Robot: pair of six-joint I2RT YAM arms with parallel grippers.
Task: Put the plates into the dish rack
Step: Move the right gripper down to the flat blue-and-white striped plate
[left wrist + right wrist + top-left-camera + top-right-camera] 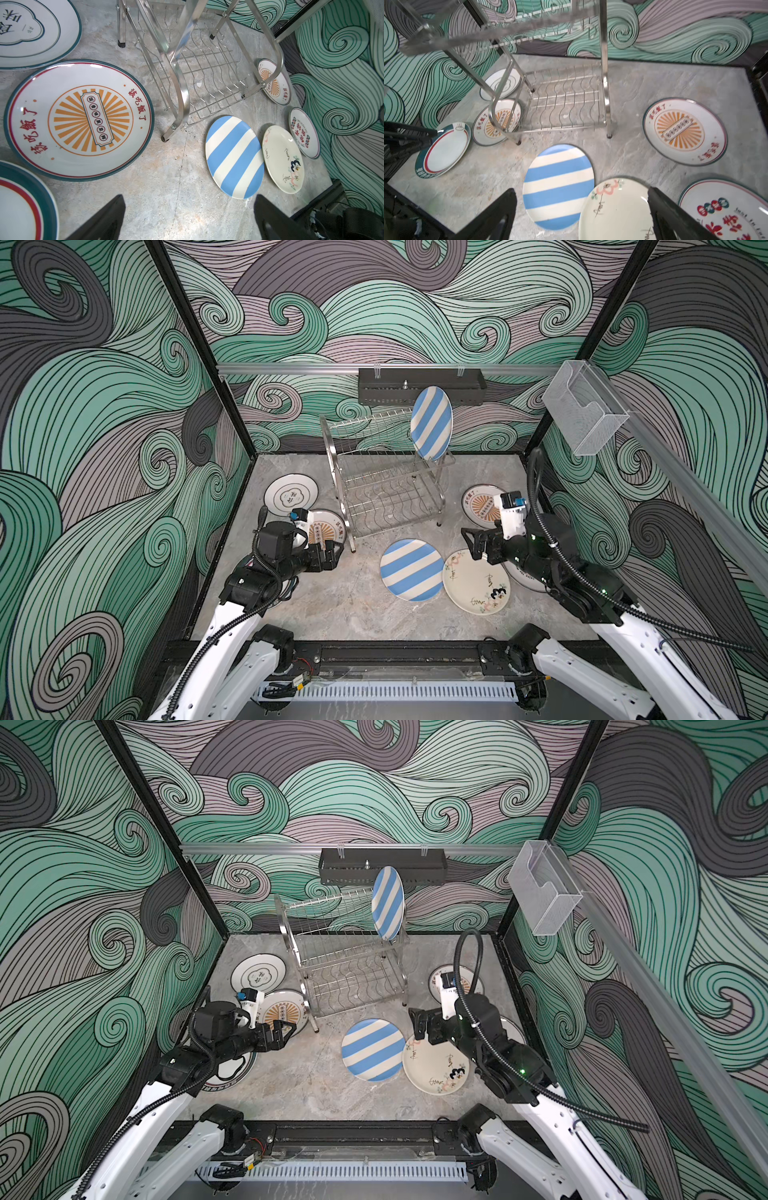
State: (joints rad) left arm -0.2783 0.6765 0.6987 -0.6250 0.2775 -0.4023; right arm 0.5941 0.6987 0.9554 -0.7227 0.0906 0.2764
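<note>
Both top views show one blue-striped plate (431, 423) standing on edge in the dish rack's (382, 477) upper tier, striped face turned left; the other plates (411, 569) lie flat on the table (332, 605). Left wrist view: the left gripper (189, 198) gapes empty near the orange-sunburst plate (80, 120). Right wrist view: the right gripper (582, 189) gapes empty over the cream doodle plate (616, 207), likely stiff, slick, chippable ceramic best pinched at its rim.

The grey tabletop (332, 605) bore the rack (390, 506) on its feet. Flat around it lay a cloud plate (291, 494), two sunburst plates (482, 506), a striped plate (411, 569) and a doodle plate (476, 585).
</note>
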